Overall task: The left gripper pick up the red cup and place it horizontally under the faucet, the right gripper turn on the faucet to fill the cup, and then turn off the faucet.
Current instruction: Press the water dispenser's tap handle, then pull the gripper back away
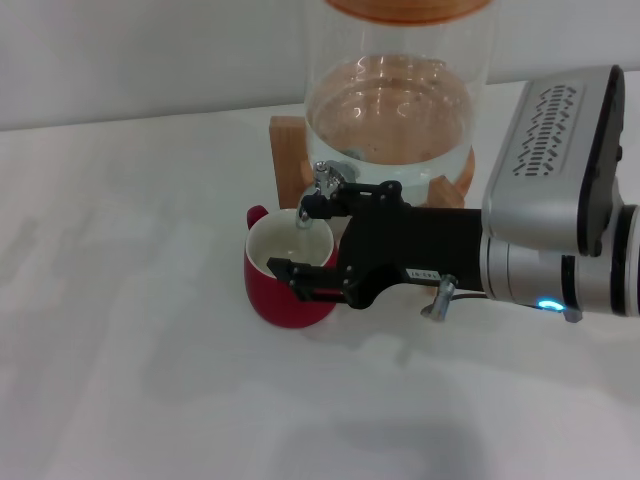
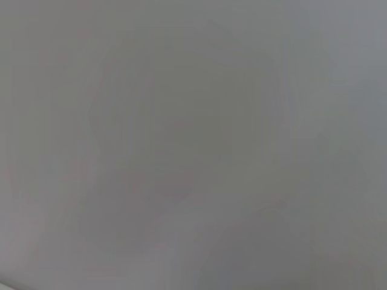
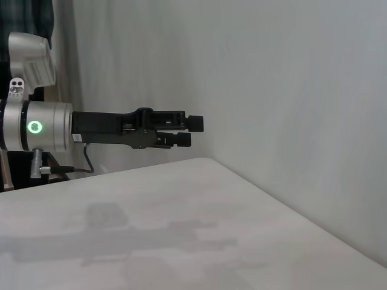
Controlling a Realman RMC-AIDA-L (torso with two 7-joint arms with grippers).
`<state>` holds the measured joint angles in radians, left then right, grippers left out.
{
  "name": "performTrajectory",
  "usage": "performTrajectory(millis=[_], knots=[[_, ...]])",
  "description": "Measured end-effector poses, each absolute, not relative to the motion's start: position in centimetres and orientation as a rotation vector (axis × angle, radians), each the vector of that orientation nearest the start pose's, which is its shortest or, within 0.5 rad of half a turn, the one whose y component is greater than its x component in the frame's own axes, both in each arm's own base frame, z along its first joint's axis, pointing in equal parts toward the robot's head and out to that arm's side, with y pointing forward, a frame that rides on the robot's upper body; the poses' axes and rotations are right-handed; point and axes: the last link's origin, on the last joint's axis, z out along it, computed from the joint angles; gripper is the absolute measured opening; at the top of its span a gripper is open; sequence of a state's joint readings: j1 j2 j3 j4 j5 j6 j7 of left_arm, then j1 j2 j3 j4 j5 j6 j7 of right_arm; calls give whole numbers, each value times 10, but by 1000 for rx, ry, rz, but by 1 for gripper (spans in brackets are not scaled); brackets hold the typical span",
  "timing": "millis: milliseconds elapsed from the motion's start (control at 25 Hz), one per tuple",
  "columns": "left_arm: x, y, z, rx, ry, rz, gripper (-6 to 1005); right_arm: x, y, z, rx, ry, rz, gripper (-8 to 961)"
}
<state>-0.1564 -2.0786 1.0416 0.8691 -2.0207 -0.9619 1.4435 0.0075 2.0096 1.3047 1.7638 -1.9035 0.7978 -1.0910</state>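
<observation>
The red cup [image 1: 285, 300] stands upright on the white table under the faucet [image 1: 325, 180], its handle to the back left. A thin stream of water runs from the spout into the cup's cream interior. My right gripper [image 1: 308, 240] reaches in from the right with its jaws apart. Its upper finger [image 1: 322, 203] touches the faucet by the spout, and its lower finger [image 1: 305, 272] lies over the cup's front rim. My left gripper [image 3: 192, 131] shows only in the right wrist view, held level in the air above the table, far from the cup. The left wrist view is blank grey.
The glass jar [image 1: 395, 100] with water sits on a light wooden stand [image 1: 290, 150] right behind the cup. The white table [image 1: 120, 330] stretches to the left and front. A pale wall is behind.
</observation>
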Motion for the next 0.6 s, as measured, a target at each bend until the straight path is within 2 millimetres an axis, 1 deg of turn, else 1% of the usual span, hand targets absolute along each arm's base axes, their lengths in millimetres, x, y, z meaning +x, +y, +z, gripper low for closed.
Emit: performTrajectory(millis=[600], knots=[[-323, 332, 76, -1687, -1172, -1103, 833, 136, 278, -10, -2550, 340, 476, 722]])
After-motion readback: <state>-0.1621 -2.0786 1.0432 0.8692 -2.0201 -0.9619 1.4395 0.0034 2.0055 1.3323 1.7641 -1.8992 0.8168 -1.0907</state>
